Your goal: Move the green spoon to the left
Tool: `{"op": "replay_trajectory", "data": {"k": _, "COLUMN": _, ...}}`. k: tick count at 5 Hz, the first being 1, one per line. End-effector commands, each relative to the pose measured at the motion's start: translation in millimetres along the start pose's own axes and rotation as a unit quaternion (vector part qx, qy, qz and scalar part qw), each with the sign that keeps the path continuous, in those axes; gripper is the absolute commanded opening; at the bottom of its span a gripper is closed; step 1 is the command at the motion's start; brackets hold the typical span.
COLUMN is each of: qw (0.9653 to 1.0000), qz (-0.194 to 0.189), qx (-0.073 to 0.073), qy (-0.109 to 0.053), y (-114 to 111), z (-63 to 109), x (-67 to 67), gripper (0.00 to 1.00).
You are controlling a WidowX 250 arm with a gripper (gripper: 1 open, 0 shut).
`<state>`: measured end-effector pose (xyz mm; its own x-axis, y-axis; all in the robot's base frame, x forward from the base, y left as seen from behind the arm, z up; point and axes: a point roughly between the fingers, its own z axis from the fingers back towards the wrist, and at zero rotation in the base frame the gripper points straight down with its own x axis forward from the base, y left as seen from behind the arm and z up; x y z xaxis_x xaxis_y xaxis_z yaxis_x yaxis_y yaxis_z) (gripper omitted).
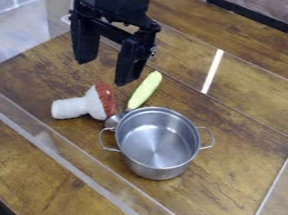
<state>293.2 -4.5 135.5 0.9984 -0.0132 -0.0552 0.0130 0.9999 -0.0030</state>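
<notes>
The green spoon [141, 92] lies on the wooden table [44, 161], its yellow-green handle slanting up to the right and its small silver bowl down near the pot's rim. My gripper [107, 57] hangs above and just left of the handle's top end. Its two black fingers [81, 45] stand wide apart, open, with nothing between them.
A silver pot [157, 143] with two side handles sits right below the spoon. A red-capped white mushroom toy [83, 103] lies just left of the spoon. Clear plastic walls [121, 192] ring the table; bare wood shows to the left and lower left.
</notes>
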Motion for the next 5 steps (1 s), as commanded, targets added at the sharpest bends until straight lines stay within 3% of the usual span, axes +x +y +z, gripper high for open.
{"op": "replay_trajectory", "data": {"k": 1, "qw": 1.0, "qz": 0.007, "qx": -0.004, "qy": 0.002, "y": -3, "z": -16.0, "x": 8.6, "gripper": 1.0}}
{"op": "replay_trajectory", "data": {"k": 2, "qw": 0.9976, "qz": 0.067, "qx": -0.01, "qy": -0.014, "y": -9, "z": -13.6, "x": 41.0, "gripper": 1.0}}
{"op": "replay_trajectory", "data": {"k": 3, "qw": 0.9955, "qz": 0.09, "qx": -0.019, "qy": -0.023, "y": -14, "z": -13.0, "x": 71.8, "gripper": 1.0}}
{"op": "replay_trajectory", "data": {"k": 5, "qw": 0.9965, "qz": 0.077, "qx": -0.028, "qy": -0.02, "y": -17, "z": -34.6, "x": 64.8, "gripper": 1.0}}
